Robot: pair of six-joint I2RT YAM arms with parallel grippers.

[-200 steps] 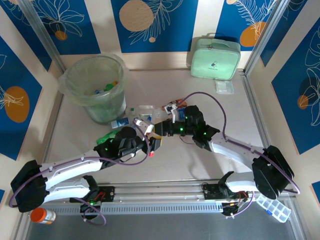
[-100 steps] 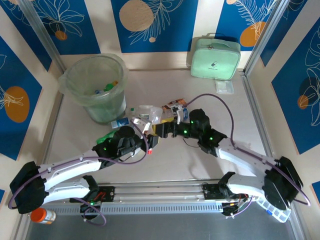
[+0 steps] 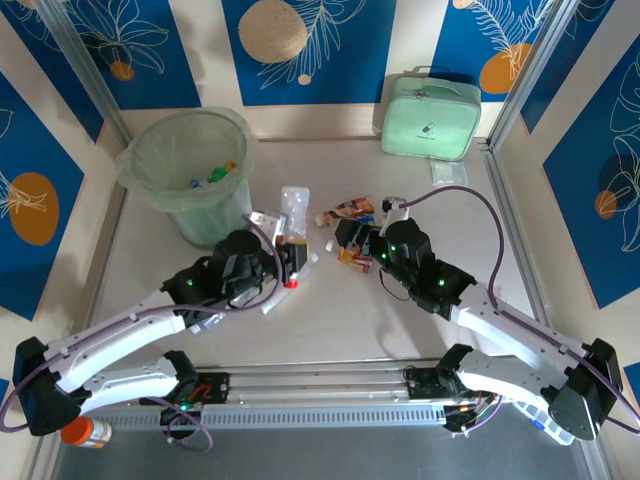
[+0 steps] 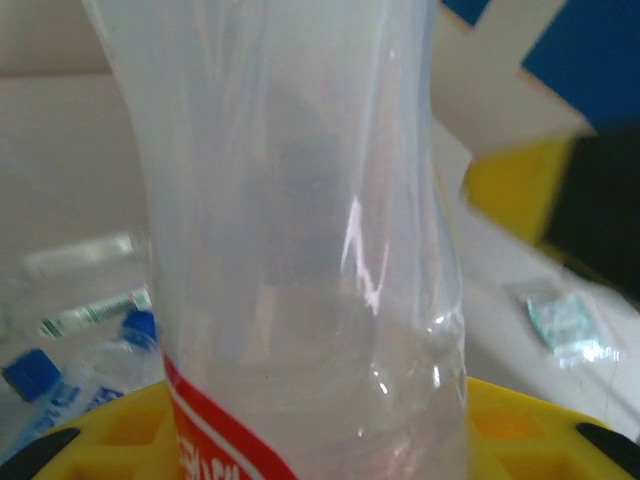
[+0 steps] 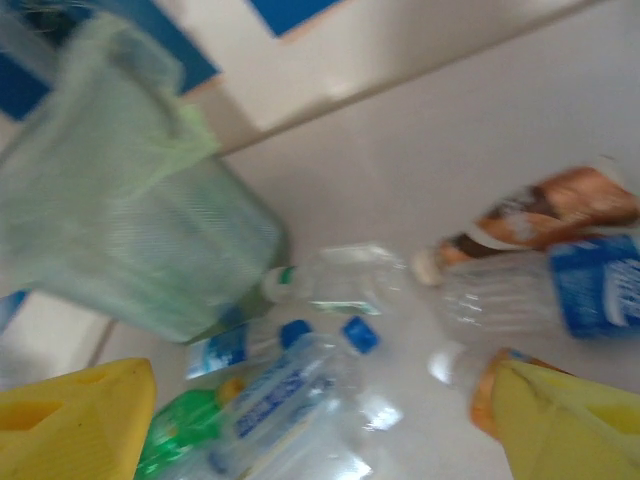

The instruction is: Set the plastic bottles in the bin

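My left gripper (image 3: 291,258) is shut on a clear plastic bottle (image 3: 295,212) with a red label, and the bottle points up and away from the arm. In the left wrist view this bottle (image 4: 300,250) stands between the yellow jaws of my left gripper (image 4: 320,435). The pale-green bin (image 3: 222,212) is at the far left with a few bottles inside. My right gripper (image 3: 350,240) is open beside orange-labelled bottles (image 3: 352,209). Below my right gripper (image 5: 320,385) lie clear blue-capped bottles (image 5: 300,395), a green bottle (image 5: 185,430) and an orange-labelled bottle (image 5: 555,212), with the bin (image 5: 120,240) behind.
A mint-green zippered case (image 3: 430,118) stands at the back right, with a small clear packet (image 3: 449,173) in front of it. An orange-capped pill jar (image 3: 84,432) and a clear compartment box (image 3: 552,417) lie by the near rail.
The right gripper opened and drew back to the right. The left gripper closed on the clear bottle and carried it up and away from the near edge.
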